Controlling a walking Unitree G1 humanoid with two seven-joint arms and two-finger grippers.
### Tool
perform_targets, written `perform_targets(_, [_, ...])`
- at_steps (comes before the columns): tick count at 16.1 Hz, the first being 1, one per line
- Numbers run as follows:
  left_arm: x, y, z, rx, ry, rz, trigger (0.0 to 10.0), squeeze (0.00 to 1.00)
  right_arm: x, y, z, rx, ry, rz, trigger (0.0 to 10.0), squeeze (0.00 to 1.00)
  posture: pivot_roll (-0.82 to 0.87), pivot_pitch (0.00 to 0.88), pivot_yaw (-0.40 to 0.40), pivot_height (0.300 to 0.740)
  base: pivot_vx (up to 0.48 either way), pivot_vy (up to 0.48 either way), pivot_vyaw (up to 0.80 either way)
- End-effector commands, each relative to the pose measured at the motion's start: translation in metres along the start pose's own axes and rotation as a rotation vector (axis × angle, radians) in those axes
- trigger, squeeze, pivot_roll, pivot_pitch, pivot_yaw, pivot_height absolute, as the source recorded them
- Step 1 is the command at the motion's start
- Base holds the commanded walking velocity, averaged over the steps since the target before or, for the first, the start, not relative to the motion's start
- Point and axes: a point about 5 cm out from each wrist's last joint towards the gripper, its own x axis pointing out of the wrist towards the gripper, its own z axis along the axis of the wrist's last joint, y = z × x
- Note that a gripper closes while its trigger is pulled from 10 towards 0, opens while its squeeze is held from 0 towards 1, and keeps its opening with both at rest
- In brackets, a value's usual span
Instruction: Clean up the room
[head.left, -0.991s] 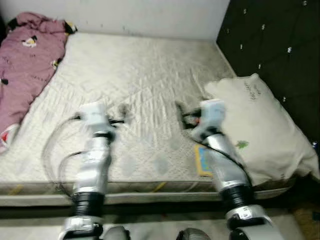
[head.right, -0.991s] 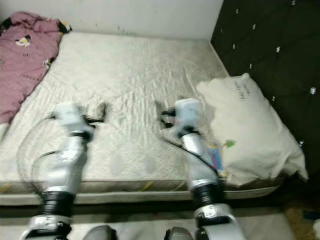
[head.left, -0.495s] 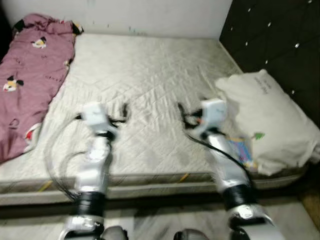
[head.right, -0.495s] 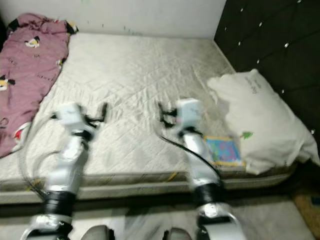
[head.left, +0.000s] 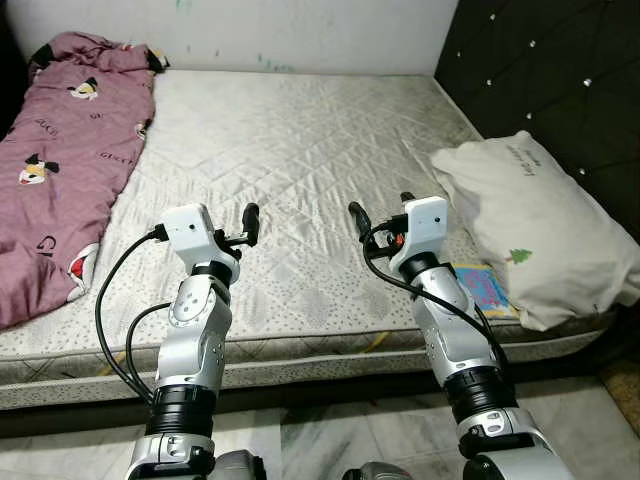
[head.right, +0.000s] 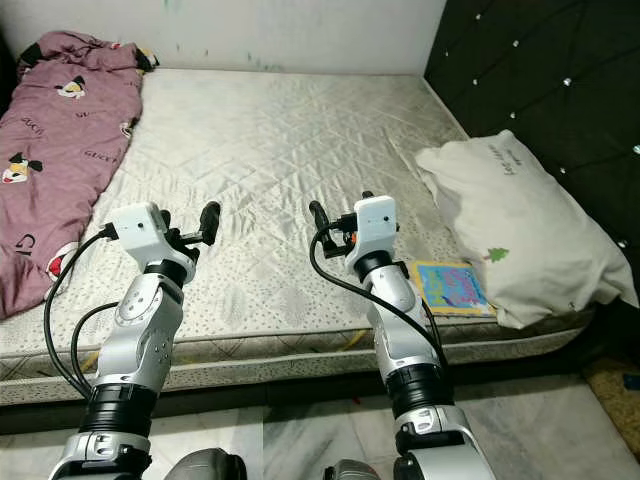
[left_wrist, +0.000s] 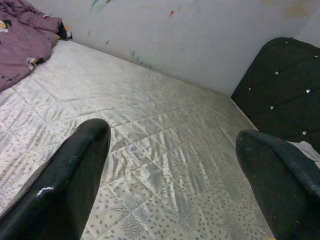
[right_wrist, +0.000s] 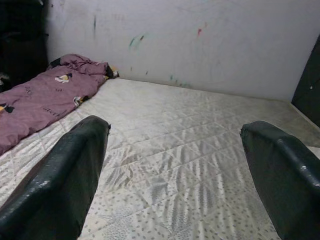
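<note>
The robot stood at a side edge of a bare quilted cream mattress (head.left: 300, 170) that took up the middle of the head frames, both silver arms raised over its near edge. The left gripper (head.left: 250, 222) sat at lower left of centre and the right gripper (head.left: 357, 218) at lower right of centre; each held nothing, and the wrist views showed the two black fingers (left_wrist: 65, 180) of each spread wide apart with only mattress between them.

The things to tidy lay at the frame's edges. A crumpled pink quilt printed with cartoon figures (head.left: 60, 160) ran down the left side from the upper left corner. A large cream pillow with a small green tree mark (head.left: 540, 225) leaned against the dark tufted headboard (head.left: 560, 70) at the right. A thin, brightly coloured picture book (head.right: 450, 285) lay flat on the mattress, just beside the pillow's lower edge and near the right forearm.

Judging from this, no item had been picked up and the robot was at the approach-and-choose stage. The book looked the nearest candidate: the next move would call for swinging the right gripper outward and down toward it, then getting a finger under its thin edge, which the soft mattress might make awkward.
</note>
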Motion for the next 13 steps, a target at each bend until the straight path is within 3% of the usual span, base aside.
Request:
perform_targets(1, [0.0016, -0.0038, 0.0030, -0.007, -0.012, -0.023, 10.0, 0.00, 0.0012, -0.0030, 0.0036, -0.005, -0.011, -0.006, 10.0, 0.00, -0.01, 0.004, -0.047, 0.740, 0.337, 0.000, 0.00])
perform_targets(10, [0.0017, -0.0031, 0.0012, -0.006, 0.005, -0.020, 10.0, 0.00, 0.0012, -0.0027, 0.0032, -0.002, -0.010, -0.007, 10.0, 0.00, -0.01, 0.007, -0.045, 0.740, 0.348, 0.000, 0.00])
perform_targets(13, [0.0019, -0.0031, 0.0002, 0.000, 0.009, -0.008, 10.0, 0.00, 0.0012, -0.0028, 0.0029, 0.000, -0.008, -0.007, 10.0, 0.00, -0.01, 0.007, -0.045, 0.740, 0.000, 0.000, 0.00])
